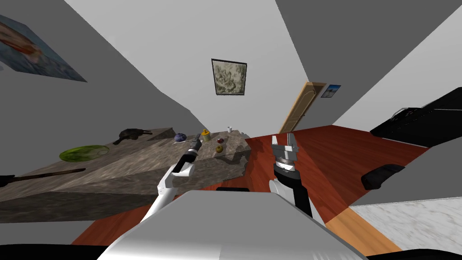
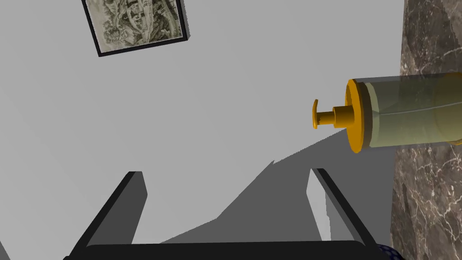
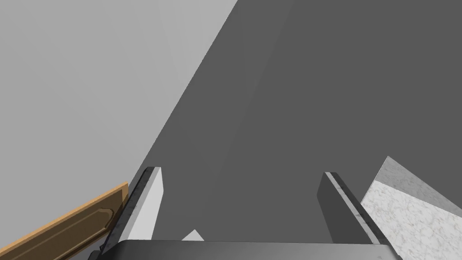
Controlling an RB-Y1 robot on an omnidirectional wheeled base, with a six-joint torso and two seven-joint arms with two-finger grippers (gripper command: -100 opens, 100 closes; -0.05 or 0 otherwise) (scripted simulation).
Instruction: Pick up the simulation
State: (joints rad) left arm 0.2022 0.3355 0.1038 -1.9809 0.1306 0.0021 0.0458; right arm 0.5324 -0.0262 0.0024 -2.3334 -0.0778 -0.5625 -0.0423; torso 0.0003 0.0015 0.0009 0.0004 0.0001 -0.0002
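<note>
Both the left tool and the right tool gape empty, so nothing is grasped. The soap dispenser, the likely target, stands on the worktop, beside the left fingers, not between them. Approach, clamp and lift remain.

Head downward, left wrist seemingly close, share dispenser
</note>
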